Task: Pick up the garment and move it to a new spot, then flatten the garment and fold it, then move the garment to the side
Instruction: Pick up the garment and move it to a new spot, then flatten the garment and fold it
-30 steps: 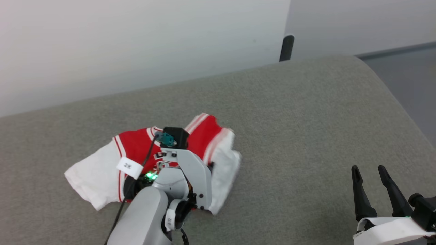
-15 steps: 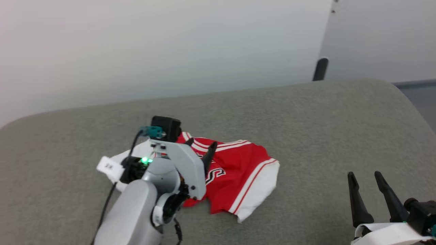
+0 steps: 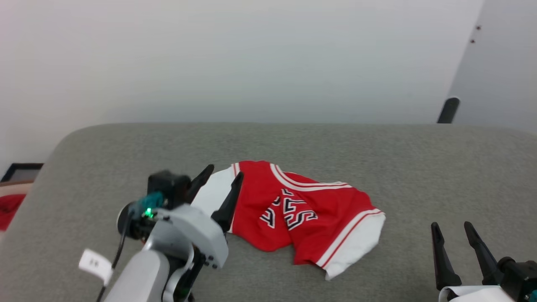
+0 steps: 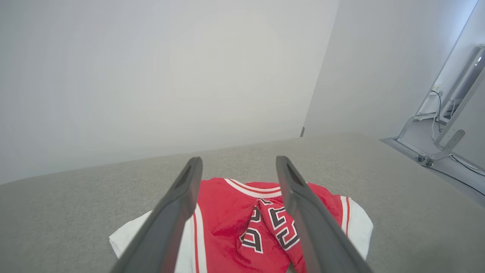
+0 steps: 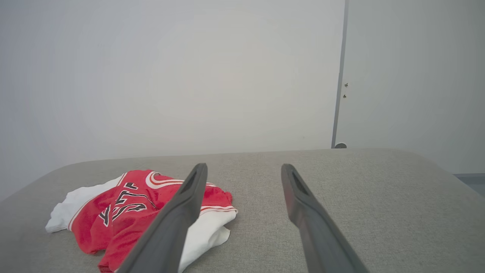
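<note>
The garment (image 3: 302, 209), a red jersey with white sleeves and black lettering, lies crumpled on the grey padded table (image 3: 377, 151), its front creased through the lettering. My left gripper (image 3: 224, 172) stands open at the garment's left end, over the white sleeve, with nothing between its fingers. In the left wrist view the garment (image 4: 231, 216) lies below and ahead of my left gripper (image 4: 238, 161). My right gripper (image 3: 451, 226) is open near the front right edge, well clear of the cloth. In the right wrist view my right gripper (image 5: 244, 167) has the garment (image 5: 125, 212) to its left.
A plain red cloth lump (image 3: 8, 207) shows at the far left, off the table, beside a dark frame (image 3: 21, 170). A dark post (image 3: 448, 110) rises behind the table's far right edge. A metal frame (image 4: 447, 140) stands on the floor at the right.
The head camera has turned, shifting the whole picture. My left gripper has opened, let go of the garment and drawn back to its left end. The garment now lies with its lettering showing.
</note>
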Motion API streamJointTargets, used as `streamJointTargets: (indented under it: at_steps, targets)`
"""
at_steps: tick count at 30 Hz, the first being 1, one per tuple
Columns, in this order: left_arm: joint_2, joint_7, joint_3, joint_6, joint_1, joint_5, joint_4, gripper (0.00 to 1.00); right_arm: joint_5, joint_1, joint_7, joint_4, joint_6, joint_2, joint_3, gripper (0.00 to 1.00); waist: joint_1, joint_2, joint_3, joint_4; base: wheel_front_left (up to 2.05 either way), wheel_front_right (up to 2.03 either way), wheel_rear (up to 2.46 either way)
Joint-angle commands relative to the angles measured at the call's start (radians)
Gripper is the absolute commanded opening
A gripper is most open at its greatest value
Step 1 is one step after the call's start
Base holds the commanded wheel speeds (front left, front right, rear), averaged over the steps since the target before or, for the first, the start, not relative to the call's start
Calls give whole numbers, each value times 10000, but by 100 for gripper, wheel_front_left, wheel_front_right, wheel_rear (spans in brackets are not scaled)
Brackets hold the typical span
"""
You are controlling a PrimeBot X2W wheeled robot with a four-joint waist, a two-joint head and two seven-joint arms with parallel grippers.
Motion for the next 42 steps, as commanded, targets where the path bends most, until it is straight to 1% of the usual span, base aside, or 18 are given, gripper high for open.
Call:
streamJointTargets:
  at_steps: [1,4,7,10,16,20,28,42]
  targets:
    - [75,-331,9,-42,217,172,-25,100,-71,70,-106,43,8,16,-45,100,0,-1,-61,325,0,0,0]
    - [194,-1042,101,-102,598,187,48,100,-169,96,-253,171,8,13,-76,100,0,-1,-56,486,0,0,0]
    - [336,-1689,309,2,918,238,214,100,-302,61,-410,339,8,16,-126,100,0,-1,-53,605,0,0,0]
    - [374,-2261,449,-9,1150,211,414,100,-437,76,-520,430,8,16,-203,100,0,-1,-66,727,0,0,0]
    - [543,-3114,639,-69,1446,191,998,100,-665,207,-721,570,6,16,-319,100,0,-1,-94,861,0,0,0]
    - [534,-3394,788,-83,1473,79,1333,100,-753,227,-869,670,6,14,-393,100,0,-1,-94,856,0,0,0]
    - [752,-3803,1163,-104,1684,83,2004,100,-904,270,-1104,866,6,16,-650,100,0,-1,-102,701,0,0,0]
    - [708,-3889,1510,-152,1817,286,2203,100,-992,431,-1068,720,8,16,-770,100,0,-1,-111,499,0,0,0]
